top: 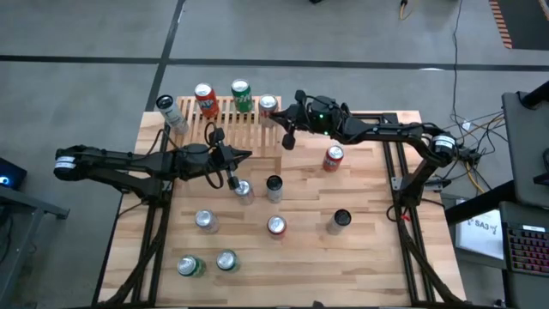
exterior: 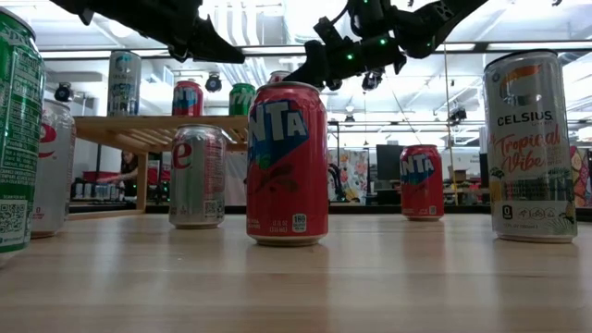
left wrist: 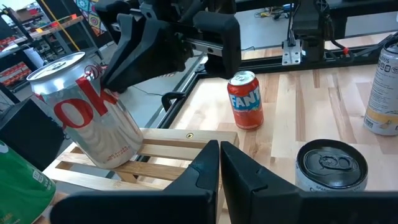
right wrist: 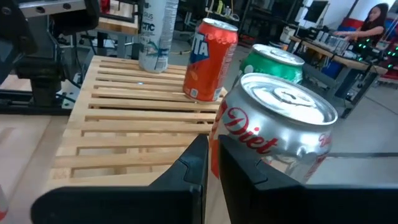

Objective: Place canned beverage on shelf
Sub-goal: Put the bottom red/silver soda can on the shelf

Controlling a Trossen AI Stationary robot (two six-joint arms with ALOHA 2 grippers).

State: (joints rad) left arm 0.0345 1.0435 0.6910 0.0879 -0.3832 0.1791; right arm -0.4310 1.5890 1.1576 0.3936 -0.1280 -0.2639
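The Diet Coke can stands on the shelf, right gripper pressed together just beside it, holding nothing; left gripper likewise pinched empty; next, probably fetching another table can.

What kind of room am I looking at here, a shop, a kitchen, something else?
Most likely a robotics lab or workshop. Two dark robot arms work over a wooden table dotted with drink cans, beside a slatted shelf. Beyond it are a bare concrete floor with loose cables, ceiling strip lights and cluttered workbenches.
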